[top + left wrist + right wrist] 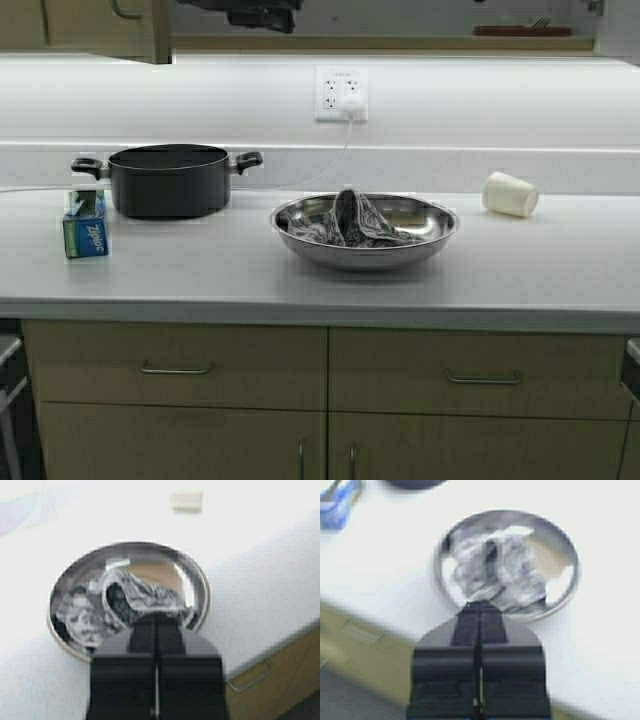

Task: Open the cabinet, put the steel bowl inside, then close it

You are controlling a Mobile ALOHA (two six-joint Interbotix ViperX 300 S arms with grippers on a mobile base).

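The steel bowl (366,256) sits on the white counter, slightly right of centre, with a crumpled grey patterned cloth (355,222) in it. The cabinet is at the top: its left door (95,25) stands swung open, and the wood-edged shelf (400,43) shows. Part of an arm shows at the top edge of the high view. In the left wrist view my left gripper (156,619) is shut and empty, held above the bowl (199,577) on its near side. In the right wrist view my right gripper (479,605) is shut and empty, above the bowl's (567,547) near rim.
A black two-handled pot (168,180) and a blue Ziploc box (85,224) stand at the left. A white paper cup (510,194) lies on its side at the right. A wall outlet (341,95) has a cord plugged in. Base drawers (176,366) run below the counter edge.
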